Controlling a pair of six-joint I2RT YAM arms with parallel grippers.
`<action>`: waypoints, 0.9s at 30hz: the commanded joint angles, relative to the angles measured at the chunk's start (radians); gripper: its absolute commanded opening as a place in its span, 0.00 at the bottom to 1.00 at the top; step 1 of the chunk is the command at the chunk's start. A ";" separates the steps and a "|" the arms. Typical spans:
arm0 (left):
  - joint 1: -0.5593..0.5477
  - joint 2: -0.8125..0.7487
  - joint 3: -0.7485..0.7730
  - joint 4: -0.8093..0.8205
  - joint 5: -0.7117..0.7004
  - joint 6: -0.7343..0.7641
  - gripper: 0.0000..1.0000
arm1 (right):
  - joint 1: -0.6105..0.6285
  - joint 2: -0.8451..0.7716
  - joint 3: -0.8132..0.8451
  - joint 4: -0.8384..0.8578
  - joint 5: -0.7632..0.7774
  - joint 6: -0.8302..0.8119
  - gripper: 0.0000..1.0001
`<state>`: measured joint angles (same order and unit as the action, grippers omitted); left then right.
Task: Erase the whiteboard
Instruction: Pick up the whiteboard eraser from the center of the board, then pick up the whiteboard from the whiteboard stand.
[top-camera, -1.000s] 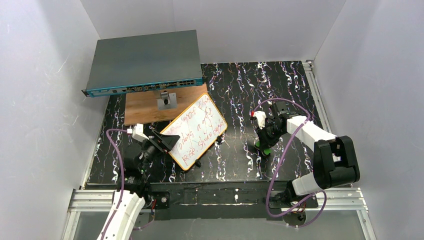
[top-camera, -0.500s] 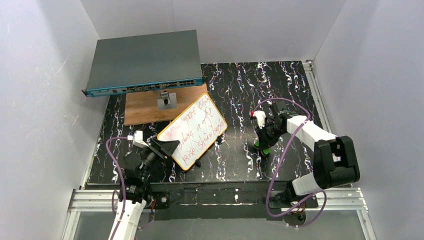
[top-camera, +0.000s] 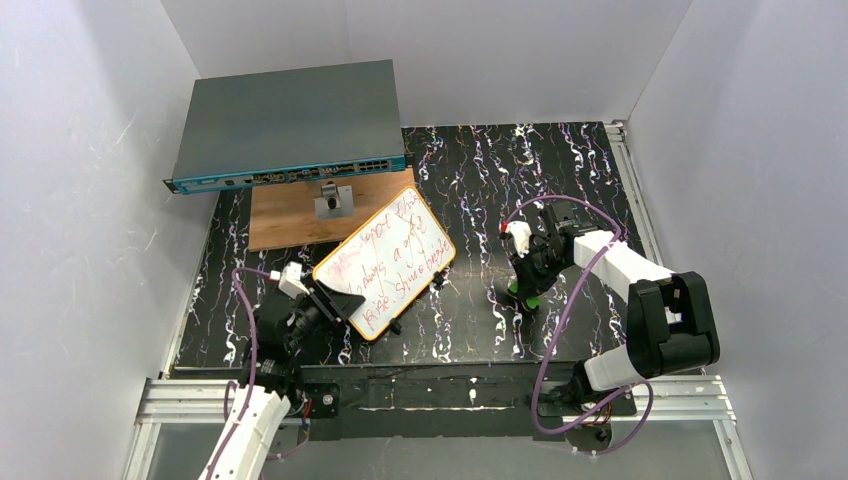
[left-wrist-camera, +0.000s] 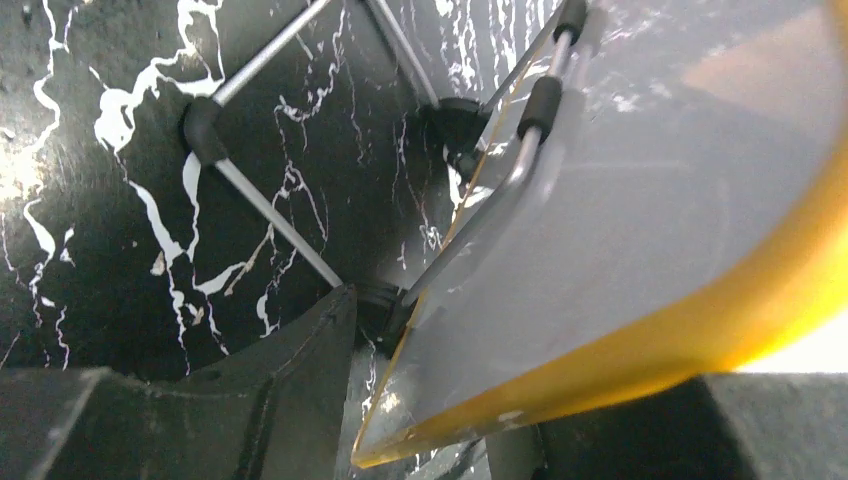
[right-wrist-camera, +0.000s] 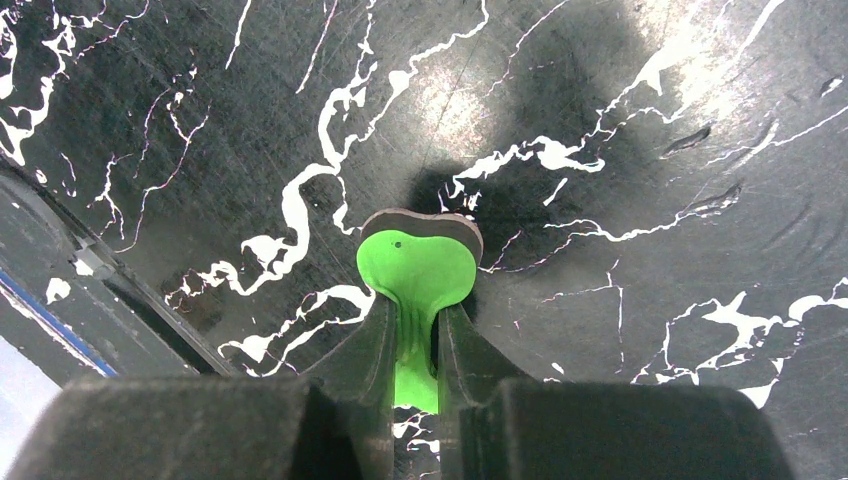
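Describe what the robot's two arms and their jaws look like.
Both arms have white shells over black joints. The left arm ends in a black wrist with a small white plug; the right arm has a bulky black elbow block. A purple cable loops along each. The jaws are matte black, blunt and tapering.

Whiteboard (left-wrist-camera: 650, 200) partly beyond the left wrist view's edge; its red handwriting (top-camera: 392, 262) overhead illegibly small.

Glossy whiteboard (top-camera: 385, 262), orange plastic rim; eraser (right-wrist-camera: 415, 270) smooth green plastic; mat (top-camera: 520, 180) black, faint sheen; wooden board (top-camera: 285, 215) matt.
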<state>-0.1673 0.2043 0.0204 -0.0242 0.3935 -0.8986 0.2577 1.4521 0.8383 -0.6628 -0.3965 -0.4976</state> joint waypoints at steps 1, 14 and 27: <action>-0.012 0.063 0.038 -0.051 0.008 0.048 0.43 | 0.003 -0.021 0.039 -0.020 -0.022 -0.009 0.02; -0.013 -0.027 0.023 0.097 0.048 0.053 0.00 | 0.003 -0.021 0.041 -0.026 -0.031 -0.012 0.02; -0.014 0.121 0.117 0.305 0.174 0.096 0.00 | 0.002 -0.079 0.043 -0.035 -0.067 -0.024 0.02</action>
<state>-0.1818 0.2905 0.0731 0.1513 0.4801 -0.8112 0.2577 1.4189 0.8421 -0.6823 -0.4259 -0.5037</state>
